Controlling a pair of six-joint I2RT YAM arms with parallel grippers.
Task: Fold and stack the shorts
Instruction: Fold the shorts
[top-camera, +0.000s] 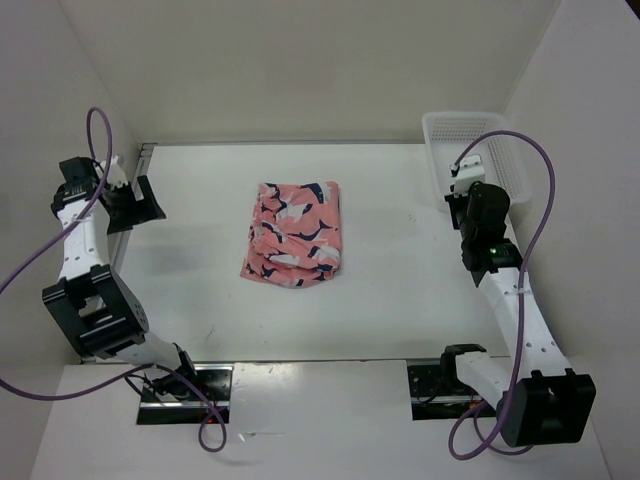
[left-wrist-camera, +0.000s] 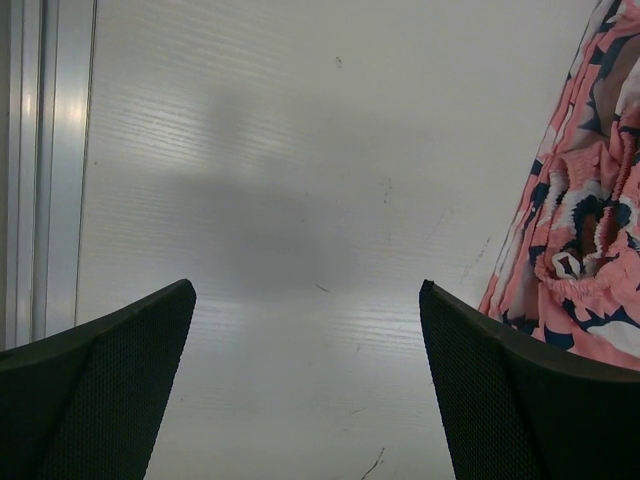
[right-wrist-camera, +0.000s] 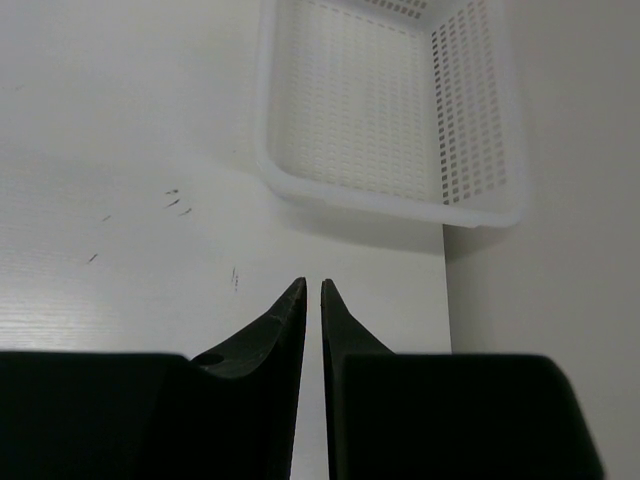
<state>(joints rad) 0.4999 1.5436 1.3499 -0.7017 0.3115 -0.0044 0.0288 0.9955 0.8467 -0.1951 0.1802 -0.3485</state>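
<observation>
Shorts (top-camera: 293, 235) are lying rumpled and bunched up at abt the middle of the table (top-camera: 200, 290). They're pink w/ navy & white print, and the rumpled edges are showing along the near side. Neither arm is touching them.

L end effector (left-wrist-camera: 305, 290) is hovering over the far-left part of the table, well apart from the shorts. Its fingers (left-wrist-camera: 110, 380) are standing spread wide w/ only bare table btwn them, gripping nothing. In the L wrist view the gathered waistband side of the shorts is showing at the right edge of frame, beyond the right-hand finger.

R end effector (right-wrist-camera: 312, 283) is sitting over the far-right part of the table, pointing toward the white mesh basket (right-wrist-camera: 380, 205) & near its front rim, not touching it. Its fingers (right-wrist-camera: 285, 330) are only just parted, w/ a thin slit running btwn them & nothing held in it. The basket is resting in the far-right corner, next to the side wall. Purple cables (top-camera: 95, 130) are looping off both arms.
</observation>
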